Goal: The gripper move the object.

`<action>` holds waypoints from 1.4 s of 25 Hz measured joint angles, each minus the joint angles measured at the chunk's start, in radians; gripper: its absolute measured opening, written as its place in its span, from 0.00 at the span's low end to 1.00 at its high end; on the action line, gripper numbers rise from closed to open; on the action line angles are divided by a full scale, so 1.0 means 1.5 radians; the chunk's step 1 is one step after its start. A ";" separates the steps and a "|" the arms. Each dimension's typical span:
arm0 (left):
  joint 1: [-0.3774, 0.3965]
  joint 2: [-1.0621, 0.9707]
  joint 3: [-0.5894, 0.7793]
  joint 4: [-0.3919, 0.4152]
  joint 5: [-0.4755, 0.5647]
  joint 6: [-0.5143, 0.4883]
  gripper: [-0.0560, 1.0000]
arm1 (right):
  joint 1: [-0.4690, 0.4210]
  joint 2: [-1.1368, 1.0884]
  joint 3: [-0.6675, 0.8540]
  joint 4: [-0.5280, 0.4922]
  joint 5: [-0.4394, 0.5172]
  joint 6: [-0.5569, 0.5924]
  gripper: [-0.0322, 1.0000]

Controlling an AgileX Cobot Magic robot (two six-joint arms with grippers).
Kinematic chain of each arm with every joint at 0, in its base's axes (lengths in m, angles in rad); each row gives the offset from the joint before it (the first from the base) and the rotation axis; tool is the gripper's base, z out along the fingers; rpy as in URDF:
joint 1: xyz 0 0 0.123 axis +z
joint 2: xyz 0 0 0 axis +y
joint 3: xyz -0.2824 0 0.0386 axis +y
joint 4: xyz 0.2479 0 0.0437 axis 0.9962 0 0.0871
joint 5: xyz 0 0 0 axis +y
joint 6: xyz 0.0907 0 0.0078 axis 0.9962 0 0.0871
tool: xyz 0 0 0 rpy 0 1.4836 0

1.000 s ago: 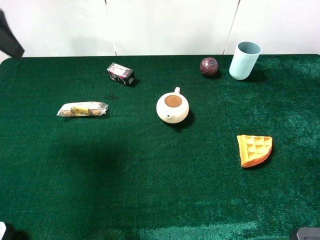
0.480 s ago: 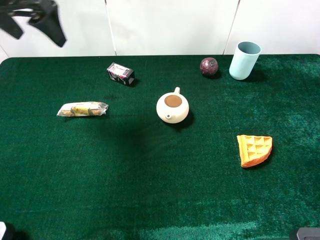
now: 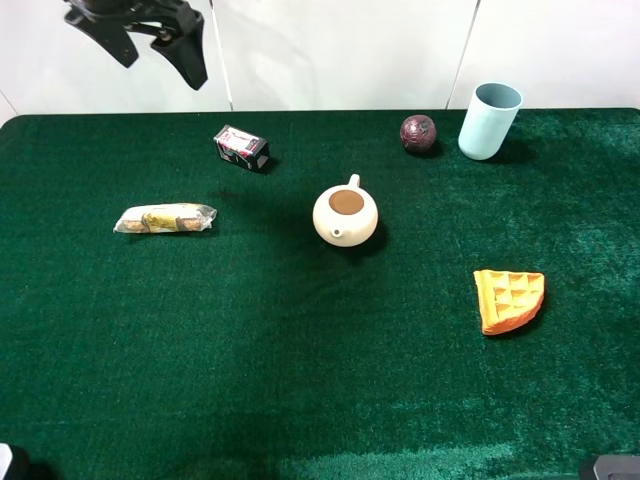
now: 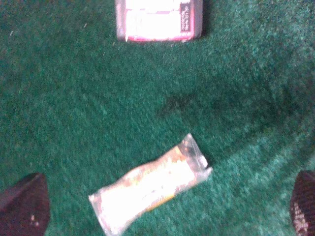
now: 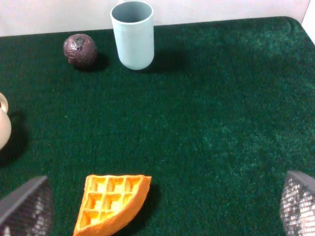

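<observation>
Lying flat, the box (image 3: 241, 148) slants lengthwise, back-left to front-right.

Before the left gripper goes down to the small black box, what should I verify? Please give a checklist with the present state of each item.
1. Left gripper open and empty: ok, fingers spread, nothing between them.
2. Box free to grasp: ok, it lies alone on the table, apart from the snack bar and the teapot.
3. Gripper over the box: not ok; in the left wrist view the box sits at the picture's edge and the snack bar lies between the fingertips.
4. Jaws turned to the box's narrow sides: cannot tell.
5. Right gripper out of the way: ok, open, held high and well back from the waffle.
</observation>
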 joint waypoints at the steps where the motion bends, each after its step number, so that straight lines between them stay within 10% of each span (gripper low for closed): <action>1: 0.000 0.012 -0.007 0.000 0.000 0.002 0.99 | 0.000 0.000 0.000 0.000 0.000 0.000 0.70; 35: -0.047 0.307 -0.179 0.037 -0.109 0.031 0.99 | 0.000 0.000 0.000 0.000 0.000 0.001 0.70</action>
